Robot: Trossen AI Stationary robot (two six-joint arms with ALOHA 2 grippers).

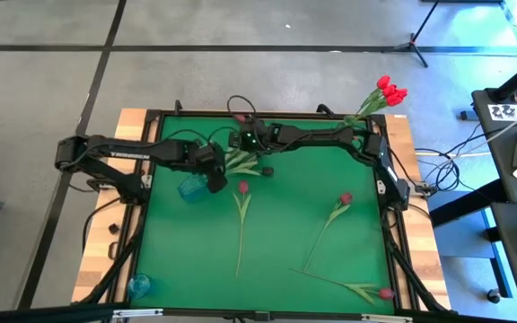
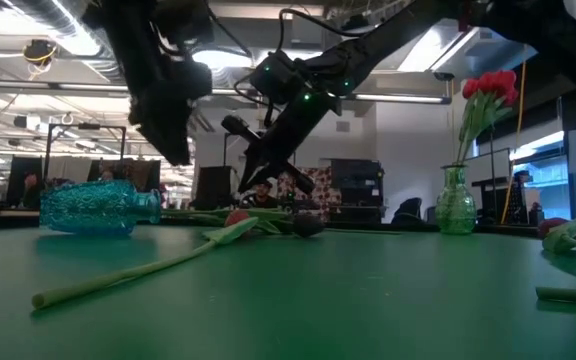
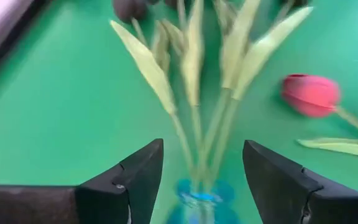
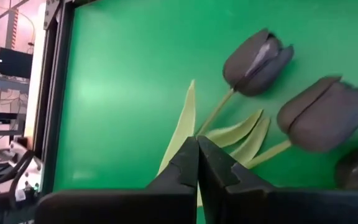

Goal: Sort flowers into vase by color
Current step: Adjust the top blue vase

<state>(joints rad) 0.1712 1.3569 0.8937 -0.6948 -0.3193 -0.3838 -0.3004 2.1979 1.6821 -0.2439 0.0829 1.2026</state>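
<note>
Right gripper (image 4: 197,155) pressed tight together over the dark tulips, left gripper (image 3: 201,180) part open above the fallen blue vase!

Down on the green table (image 1: 285,260), the blue vase (image 1: 191,187) lies on its side, and the left gripper's fingers (image 3: 135,180) stand part open well above its mouth, with a bunch of stems and pale leaves (image 3: 194,68) running out from it. Just beyond, the right gripper hangs low with its fingertips closed right by a leaf; whether it pinches that leaf, I cannot tell. Three dark tulips (image 4: 260,62) lie on the cloth beside it. Loose red tulips (image 1: 243,188) are scattered across the table, and a green vase (image 2: 455,205) at the far right corner holds a red bunch (image 1: 389,91).
</note>
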